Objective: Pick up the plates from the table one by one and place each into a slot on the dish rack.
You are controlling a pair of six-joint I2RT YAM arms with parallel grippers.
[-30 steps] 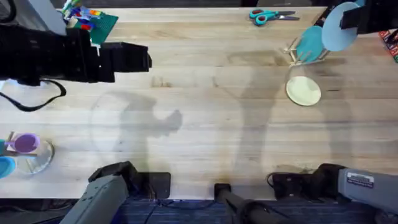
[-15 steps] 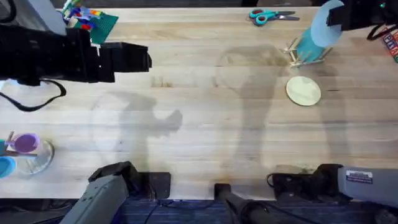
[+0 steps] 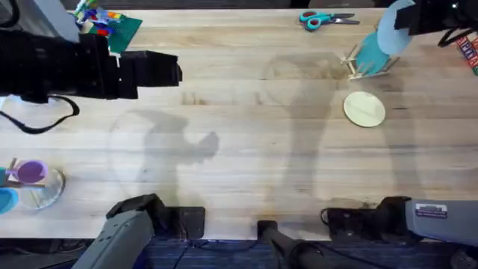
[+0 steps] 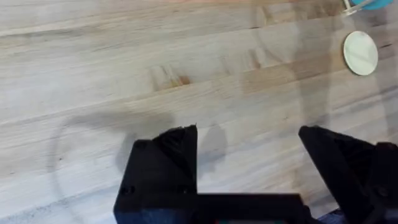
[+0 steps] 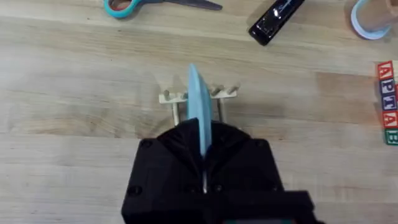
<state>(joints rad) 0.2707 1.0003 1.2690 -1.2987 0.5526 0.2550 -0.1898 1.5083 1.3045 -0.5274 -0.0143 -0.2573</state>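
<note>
**Blue plate held on edge over the rack, cream plate flat on the wood**

The right pincer [image 5: 204,163] is clamped on the light blue plate [image 5: 199,118], which stands on edge between its black fingers, its thin rim pointing toward the dish rack [image 5: 198,98]. From the right wrist camera the plate's far edge lines up with the middle of the rack's row of upright pegs; whether it already sits in a slot or only hangs just above, I cannot tell. From overhead the same plate [image 3: 392,33] shows as a pale blue disc overlapping a darker teal plate [image 3: 370,52] that leans in the dish rack [image 3: 366,67].

The cream-yellow plate [image 3: 364,109] lies flat on the surface [image 3: 246,149], just beside the rack on the side toward the arms' bases, not touching it. The left wrist camera catches that plate [image 4: 360,53] far off across the wood.

The left pincer [image 4: 249,155] hangs over bare wood well apart from the rack, its two fingers spread wide with nothing between them.

Beyond the rack lie teal-handled scissors [image 3: 326,18], and the right wrist view also takes in a black stapler [image 5: 277,20] near them.
</note>
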